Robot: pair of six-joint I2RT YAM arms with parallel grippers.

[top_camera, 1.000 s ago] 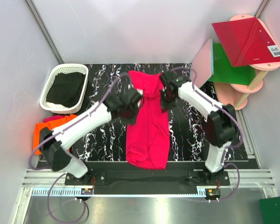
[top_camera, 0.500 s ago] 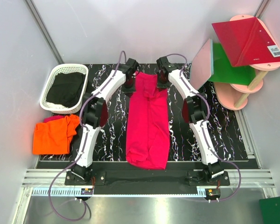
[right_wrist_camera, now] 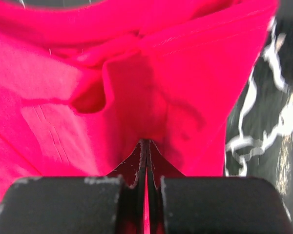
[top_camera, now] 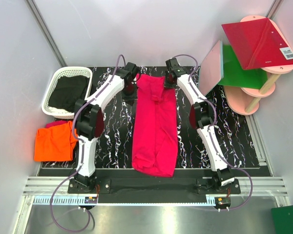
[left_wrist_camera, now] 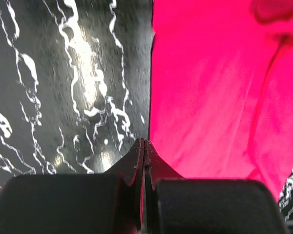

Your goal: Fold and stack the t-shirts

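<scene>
two claws were shut and empty near the far corners of the pink t-shirt point(top_camera: 155, 126): left gripper point(top_camera: 133, 87) by its left edge, right gripper point(top_camera: 167, 80) by its right. it lay mid-table point(top_camera: 107, 131), long axis running near to far. the orange t-shirt point(top_camera: 53, 141) sat folded far left.

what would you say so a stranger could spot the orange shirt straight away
Find the black marbled table, then the white basket at its far left corner. Just nearer than the basket, at the table's left edge, lies the orange shirt, folded small. It is the only orange thing there; the pink shirt lies long and flat in the table's middle.
</scene>
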